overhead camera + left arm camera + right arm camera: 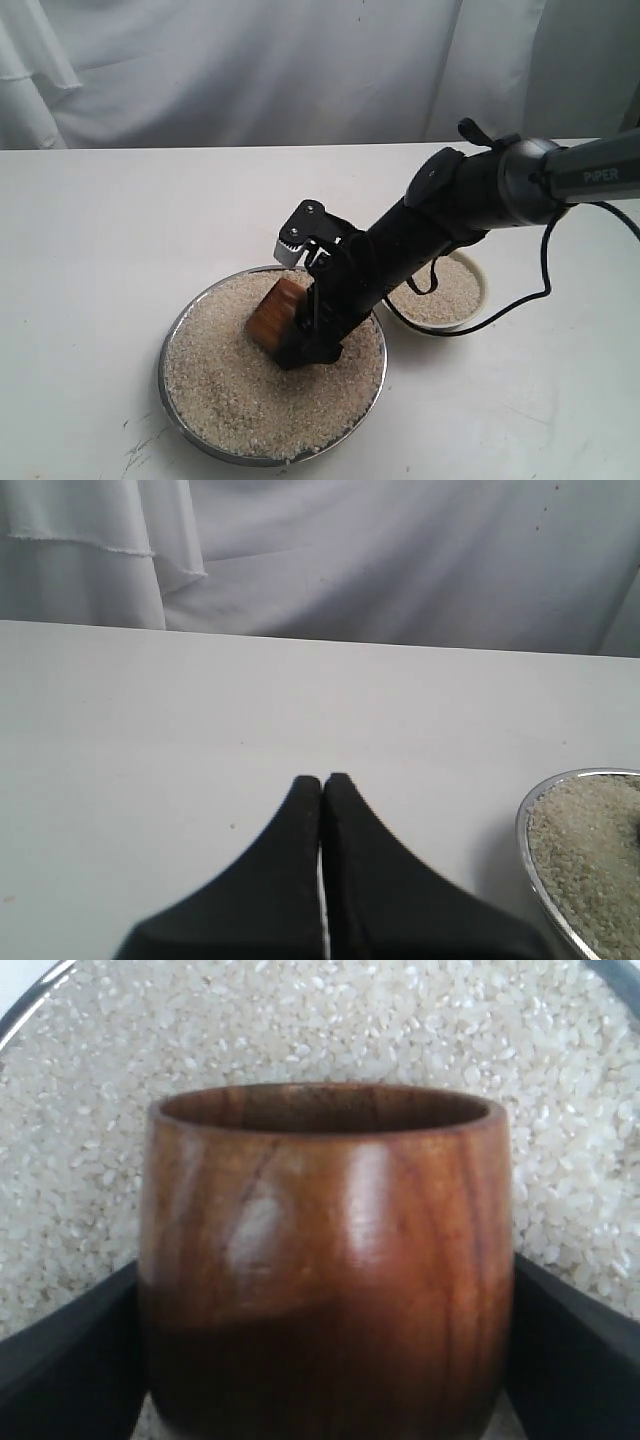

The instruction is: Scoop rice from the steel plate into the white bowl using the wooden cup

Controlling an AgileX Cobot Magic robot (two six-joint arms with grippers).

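Observation:
The wooden cup (275,312) lies tilted in the rice (250,400) that fills the steel plate (165,372). My right gripper (292,335) reaches down over the plate and is shut on the cup. In the right wrist view both black fingers (70,1360) press the sides of the cup (320,1260), with rice (300,1020) behind it. The cup's inside looks dark, and I cannot tell whether it holds grains. The white bowl (481,297) sits right of the plate, half hidden by the arm, with rice inside. My left gripper (322,780) is shut and empty over bare table.
A black cable (520,300) loops from the right arm around the bowl's near side. A white cloth backdrop (250,70) hangs behind the table. In the left wrist view the plate's rim (525,830) shows at one edge.

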